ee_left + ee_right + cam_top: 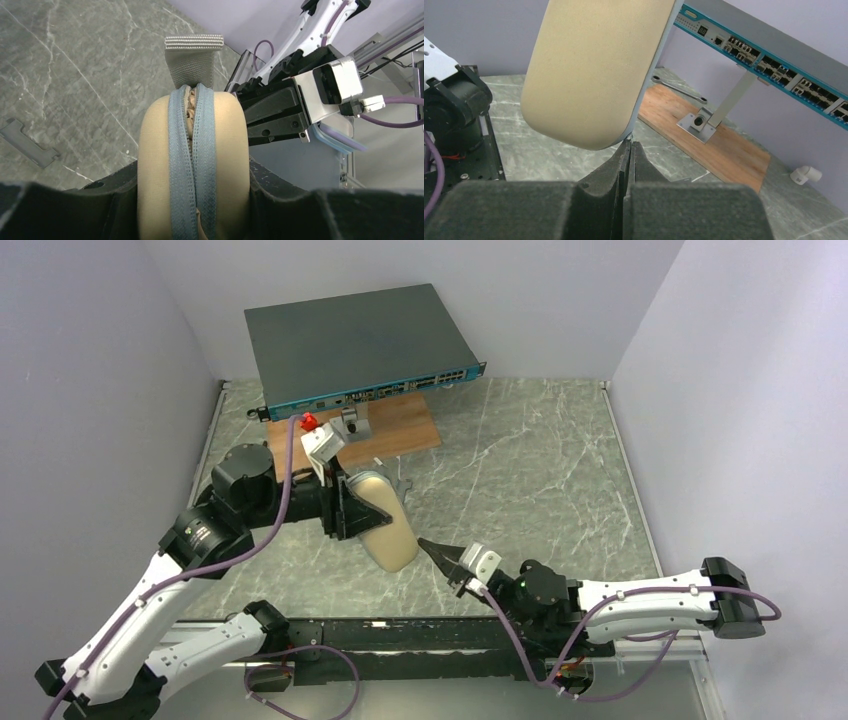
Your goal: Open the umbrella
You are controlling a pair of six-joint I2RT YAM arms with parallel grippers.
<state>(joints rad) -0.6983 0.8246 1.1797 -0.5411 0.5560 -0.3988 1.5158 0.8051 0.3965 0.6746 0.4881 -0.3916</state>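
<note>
My left gripper [350, 508] [192, 200] is shut on a cream-beige oblong zip case [385, 525] and holds it off the table. The left wrist view shows the case [155, 150] with a blue-grey zipper [192, 160] and a grey webbing loop [194, 57] at its far end. The zipper gapes a little near the loop, and crumpled beige umbrella fabric [189, 106] shows inside. The rest of the umbrella is hidden in the case. My right gripper [432, 545] [629, 145] is shut, its tips against the edge of the case [594, 65] by the zipper seam. I cannot tell whether it pinches anything.
A grey network switch [360, 340] [774, 55] stands raised at the back on a metal bracket [352, 420] [696, 122] over a wooden board [400, 430] [724, 145]. A flat grey metal piece [27, 142] lies on the marble table. A small white part [806, 175] sits by the wall.
</note>
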